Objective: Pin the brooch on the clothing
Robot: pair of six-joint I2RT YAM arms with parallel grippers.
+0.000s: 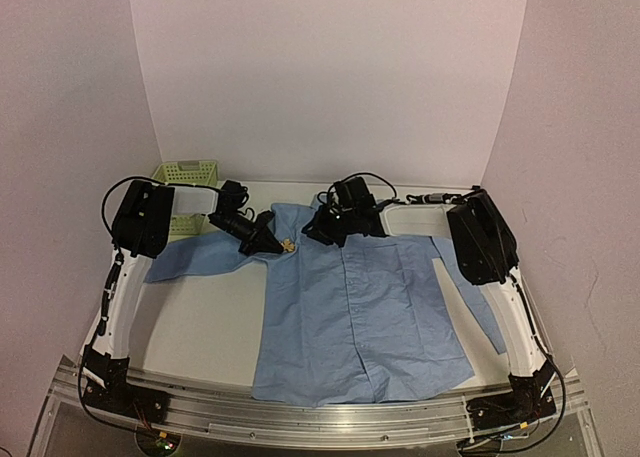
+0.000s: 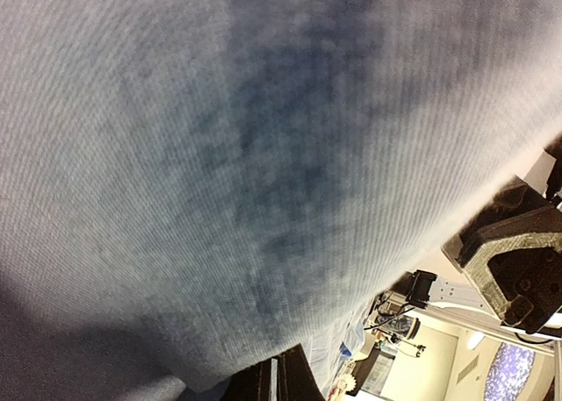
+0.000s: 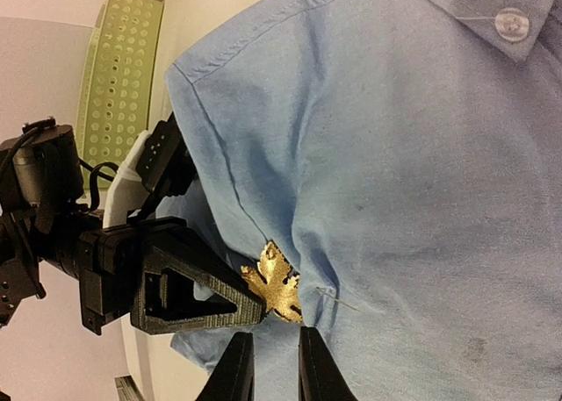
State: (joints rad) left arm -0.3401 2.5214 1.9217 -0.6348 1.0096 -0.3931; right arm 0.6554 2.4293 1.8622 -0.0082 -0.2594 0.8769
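Note:
The light blue shirt [image 1: 360, 307] lies flat on the table, collar toward the back. The brooch [image 1: 288, 244], a small gold leaf, sits on the shirt's left shoulder; it also shows in the right wrist view [image 3: 274, 281], with a thin pin poking through the fabric beside it. My left gripper [image 1: 272, 240] is shut, and its fingertip [image 3: 237, 300] meets the leaf's edge. In the left wrist view shirt fabric [image 2: 219, 155] fills the frame above the closed fingers [image 2: 294, 379]. My right gripper [image 1: 318, 229] hovers just right of the brooch, fingers [image 3: 237, 370] slightly apart and empty.
A pale green plastic basket [image 1: 185, 172] stands at the back left behind the left arm; it also shows in the right wrist view [image 3: 118, 76]. The shirt's left sleeve [image 1: 190, 259] stretches toward the left arm. White walls close the table on three sides.

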